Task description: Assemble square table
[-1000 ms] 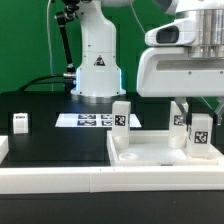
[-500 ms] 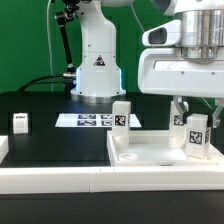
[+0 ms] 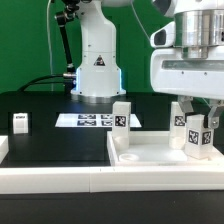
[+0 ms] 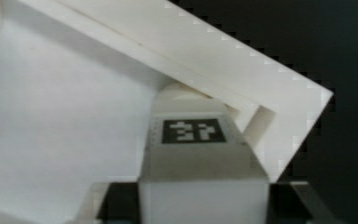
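Observation:
The square table's white slab [image 3: 150, 156] lies rim-up at the exterior view's lower right. One white tagged leg [image 3: 121, 117] stands at its far left corner, and another [image 3: 180, 121] stands at the far right. My gripper [image 3: 199, 118] is shut on a third leg [image 3: 200, 138], holding it upright over the slab's near right corner. In the wrist view that leg [image 4: 197, 140] runs out from between the dark fingers [image 4: 119, 200] of my gripper [image 4: 202, 203] to the slab's rimmed corner [image 4: 274, 100]. A fourth leg [image 3: 19, 122] lies alone on its side at the left.
The robot's white base [image 3: 97, 65] rises behind the black surface. The marker board [image 3: 85, 120] lies flat in front of it. A long white rail [image 3: 50, 180] borders the near edge, and a white end piece [image 3: 3, 148] shows at the far left.
The hand has turned a good way, with the leg still in its grip at the slab's near right corner. Everything else has stayed put.

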You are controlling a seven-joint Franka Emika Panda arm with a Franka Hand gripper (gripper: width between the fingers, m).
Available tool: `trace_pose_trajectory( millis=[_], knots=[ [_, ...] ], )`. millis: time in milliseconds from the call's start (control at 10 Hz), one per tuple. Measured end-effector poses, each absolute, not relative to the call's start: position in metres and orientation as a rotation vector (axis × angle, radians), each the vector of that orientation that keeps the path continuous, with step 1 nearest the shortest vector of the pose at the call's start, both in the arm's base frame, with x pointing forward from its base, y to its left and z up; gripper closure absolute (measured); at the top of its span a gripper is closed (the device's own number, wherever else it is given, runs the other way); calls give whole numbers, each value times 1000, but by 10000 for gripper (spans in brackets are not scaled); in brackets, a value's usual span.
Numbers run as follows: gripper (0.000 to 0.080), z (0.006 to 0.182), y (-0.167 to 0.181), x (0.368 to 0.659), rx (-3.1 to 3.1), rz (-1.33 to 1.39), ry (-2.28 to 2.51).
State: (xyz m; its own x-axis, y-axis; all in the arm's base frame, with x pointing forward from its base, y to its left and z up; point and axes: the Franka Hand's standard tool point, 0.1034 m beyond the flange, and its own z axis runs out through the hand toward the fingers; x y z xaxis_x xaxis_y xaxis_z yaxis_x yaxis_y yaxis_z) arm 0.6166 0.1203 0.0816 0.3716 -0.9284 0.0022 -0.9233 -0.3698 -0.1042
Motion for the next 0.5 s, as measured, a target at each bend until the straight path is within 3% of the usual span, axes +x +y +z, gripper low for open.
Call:
trace_pose_trajectory(
  millis=[500],
  knots=[
    [509,81,120,617,-2282,-64,2008]
  ],
)
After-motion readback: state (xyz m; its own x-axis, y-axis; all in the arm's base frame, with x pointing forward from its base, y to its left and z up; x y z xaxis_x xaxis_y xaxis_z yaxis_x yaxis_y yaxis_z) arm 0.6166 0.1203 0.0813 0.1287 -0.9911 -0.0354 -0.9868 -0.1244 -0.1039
